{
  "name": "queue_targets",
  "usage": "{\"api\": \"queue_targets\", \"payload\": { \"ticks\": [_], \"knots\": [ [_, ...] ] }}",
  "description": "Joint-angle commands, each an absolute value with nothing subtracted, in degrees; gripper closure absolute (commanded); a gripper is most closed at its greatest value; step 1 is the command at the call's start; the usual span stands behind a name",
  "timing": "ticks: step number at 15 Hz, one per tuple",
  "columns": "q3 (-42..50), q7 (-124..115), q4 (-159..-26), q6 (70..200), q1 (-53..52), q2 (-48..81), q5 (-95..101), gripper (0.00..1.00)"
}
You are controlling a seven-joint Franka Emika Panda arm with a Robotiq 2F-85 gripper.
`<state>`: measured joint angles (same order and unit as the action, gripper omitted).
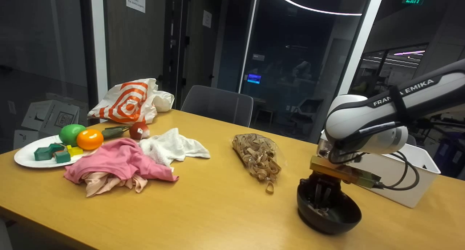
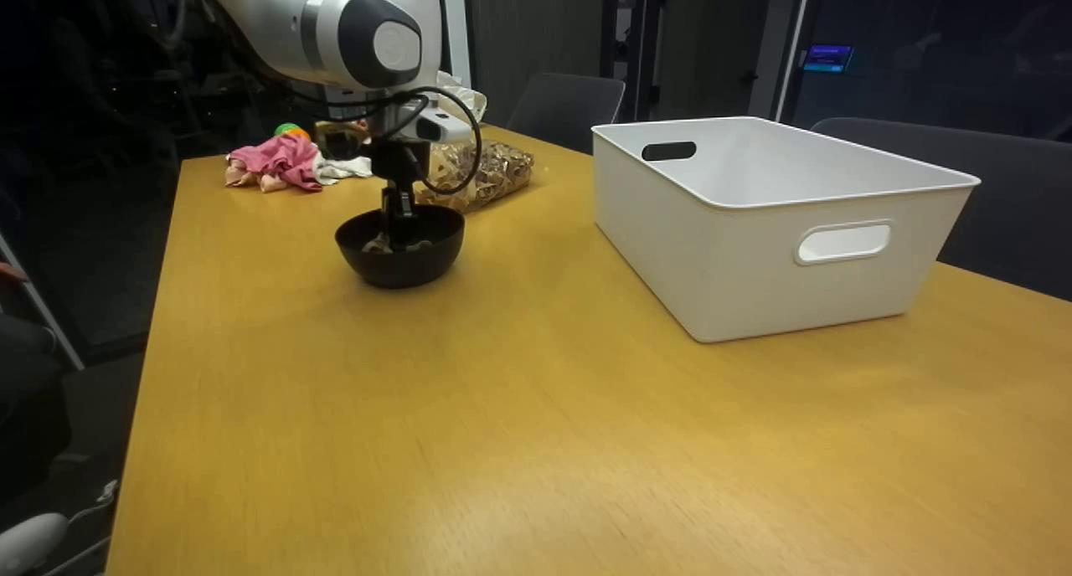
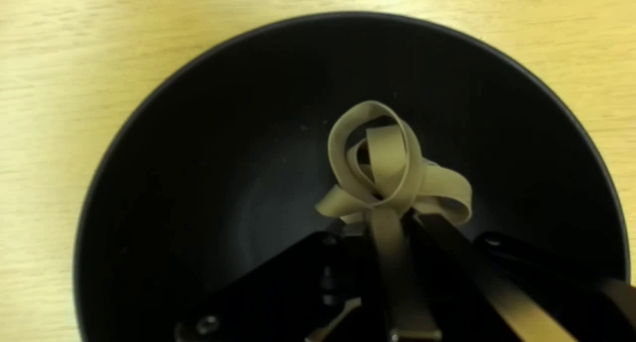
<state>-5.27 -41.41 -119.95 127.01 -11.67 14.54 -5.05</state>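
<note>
My gripper (image 1: 322, 201) points down into a black bowl (image 1: 332, 226) on the wooden table; it also sits inside the bowl (image 2: 402, 268) in the other view from outside, fingertips low (image 2: 400, 231). In the wrist view, tan rubber bands (image 3: 387, 148) lie bunched in the bowl (image 3: 208, 113) right at the fingertips (image 3: 389, 223). The fingers are close together with a narrow space between them. A tan strip runs up between them, dark and blurred lower down. They press on it. The bowl wall hides part of the fingers in both exterior views.
A clear bag of tan bands (image 1: 256, 155) lies beside the bowl, with one loose band (image 1: 269, 192). A white bin (image 2: 712, 275) stands nearby. Farther off are a pink cloth (image 1: 120, 159), a white cloth (image 1: 170, 144), a plate (image 1: 27, 161) with toys, and a plastic bag (image 1: 127, 101).
</note>
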Motion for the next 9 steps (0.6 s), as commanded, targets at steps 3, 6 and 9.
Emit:
{"api": "queue_targets", "payload": {
  "ticks": [3,6,9],
  "knots": [
    [-4.09,-43.85,-118.94,131.40,-11.98,18.56,-3.13,0.99],
    [-3.35,-46.02,-118.74,129.98,-12.51,16.98,0.34,0.99],
    [-3.23,-47.64,-117.40,127.43,-12.56,16.55,3.65,0.99]
  ]
}}
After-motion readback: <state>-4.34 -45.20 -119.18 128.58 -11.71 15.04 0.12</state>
